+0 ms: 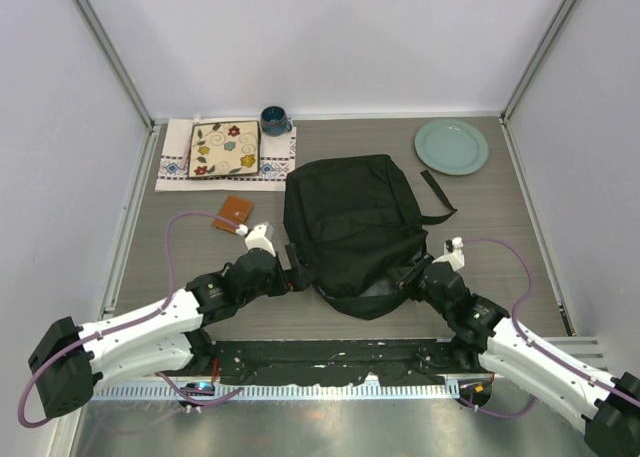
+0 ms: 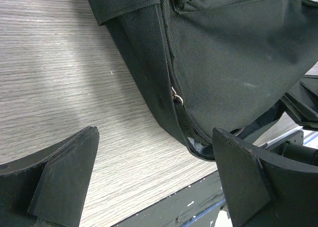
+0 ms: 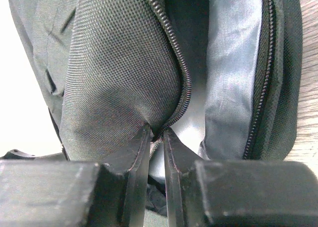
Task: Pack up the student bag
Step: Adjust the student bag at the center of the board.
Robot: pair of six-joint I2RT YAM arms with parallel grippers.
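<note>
Because the student bag (image 1: 350,227) lies flat at the centre of the tabletop (image 1: 500,237) with its mouth toward the lower edge of the overhead frame, the right hand (image 3: 156,136) is clamped on the zippered lip (image 3: 174,53), apparently to hold it open for packing. Its wrist view shows grey lining (image 3: 228,78) inside. The left hand (image 2: 155,137), spread wide and holding nothing, faces the zipper pull (image 2: 176,97), invisible from above.
</note>
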